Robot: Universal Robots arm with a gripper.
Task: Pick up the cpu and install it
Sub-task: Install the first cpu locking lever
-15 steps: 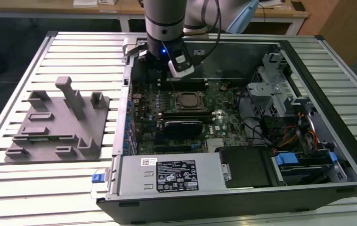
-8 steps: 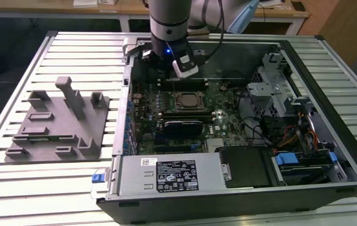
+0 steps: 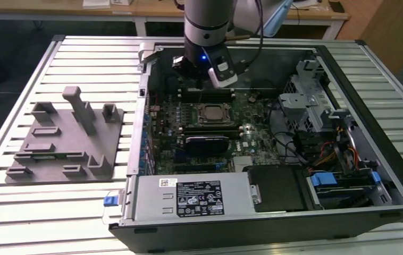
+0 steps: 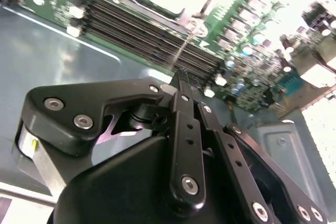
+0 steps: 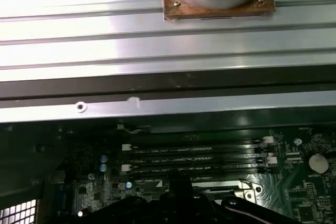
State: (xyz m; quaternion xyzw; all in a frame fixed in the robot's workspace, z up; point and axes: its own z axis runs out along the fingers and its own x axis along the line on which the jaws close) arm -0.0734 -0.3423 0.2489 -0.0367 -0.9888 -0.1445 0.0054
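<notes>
cpu [image 3: 211, 113]: a silvery-grey square plate lying flat inside the socket [image 3: 195, 123] on the motherboard, in the middle of the open computer case [image 3: 139, 106]. It is not in the gripper.
Gripper [image 4: 181, 76]: in the second wrist view the two fingers are pressed together at their tips with no chip between them. It hangs low over the memory slots [image 4: 142, 35], just beside the socket.
Thin rod [image 4: 182, 48]: a slim metal wire runs from the socket's frame towards the fingertips. I cannot tell whether the tips pinch it, push it or merely sit in front of it.
Grey fixture tray [image 3: 63, 143]: sits on the slatted table [image 3: 81, 53], at the exterior view's left of the case and well apart from the arm. No silvery chip lies in its recesses.
Done, by my judgement: the pick-up and the carry are over, and the chip appears to rest in its seat.
Left, by my judgement: the socket's hold-down cannot be counted as closed, since the pictures do not show whether the frame is latched over the plate.
Stage: late, with the work near the socket rather than at the tray.
</notes>
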